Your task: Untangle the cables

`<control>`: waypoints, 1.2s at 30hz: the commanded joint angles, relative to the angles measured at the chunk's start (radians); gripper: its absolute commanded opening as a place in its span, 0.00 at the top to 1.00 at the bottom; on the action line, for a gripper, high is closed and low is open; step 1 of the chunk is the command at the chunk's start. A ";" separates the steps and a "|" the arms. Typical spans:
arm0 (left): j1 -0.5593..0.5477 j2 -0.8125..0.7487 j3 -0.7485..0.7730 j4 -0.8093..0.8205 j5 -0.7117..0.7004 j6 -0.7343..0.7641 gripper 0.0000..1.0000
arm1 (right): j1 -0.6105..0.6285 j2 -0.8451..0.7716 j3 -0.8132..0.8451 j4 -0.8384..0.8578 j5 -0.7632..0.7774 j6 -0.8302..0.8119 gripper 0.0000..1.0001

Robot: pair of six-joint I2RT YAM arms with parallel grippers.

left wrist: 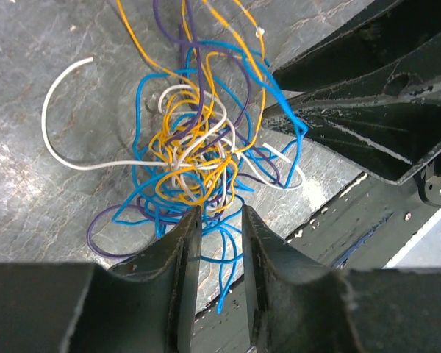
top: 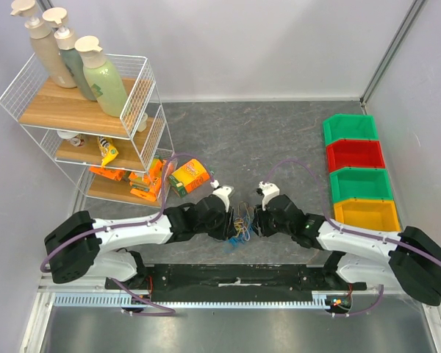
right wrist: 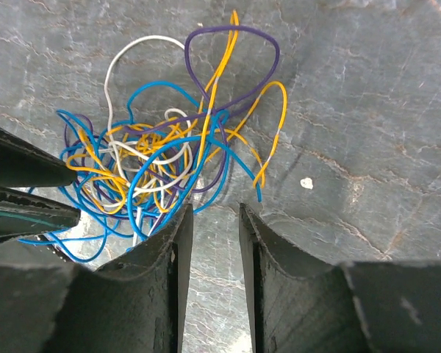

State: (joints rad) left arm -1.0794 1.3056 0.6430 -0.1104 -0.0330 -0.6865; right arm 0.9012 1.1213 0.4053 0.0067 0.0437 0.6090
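The left arm [top: 132, 234] is stretched low over the table [top: 279, 140] from its base at the near left, with the forearm angled inward and the wrist tipped down towards the middle. The right arm [top: 353, 239] is laid out as its mirror from the near right, so that the two grippers are set nose to nose just ahead of the bases. The cables [top: 240, 223] are found between them, bunched in one tangle of blue, yellow, white and purple strands on the grey table surface, close to its near edge. The left gripper [left wrist: 220, 220] is seen with its jaws narrow but not together. Its tips are set at the rim of the tangle, and a few blue strands are run through the gap, which is wider than any strand, so no pinch is shown. The right gripper [right wrist: 214, 217] is likewise kept narrow with a plain gap. Its tips are placed at the edge of the bundle, a blue loop is seen at the tip of one finger [right wrist: 173, 243], and nothing is caught between the jaws. A white loop and a purple loop are spread loose beyond the knot
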 commanded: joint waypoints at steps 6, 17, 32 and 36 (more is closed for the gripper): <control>-0.005 0.003 0.032 -0.008 -0.060 -0.015 0.17 | -0.001 -0.081 -0.043 0.066 -0.025 0.029 0.63; 0.018 0.136 0.152 -0.041 -0.128 0.059 0.14 | -0.001 -0.244 -0.037 -0.128 -0.015 0.021 0.59; 0.021 0.195 0.144 -0.018 -0.100 0.050 0.51 | -0.001 -0.123 -0.066 0.010 -0.004 0.021 0.75; 0.022 0.186 0.161 -0.096 -0.214 0.022 0.80 | -0.001 -0.170 -0.043 -0.046 0.091 0.031 1.00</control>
State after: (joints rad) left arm -1.0618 1.4925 0.7750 -0.1631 -0.1364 -0.6567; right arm 0.9012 1.0008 0.3382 -0.0418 0.0387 0.6357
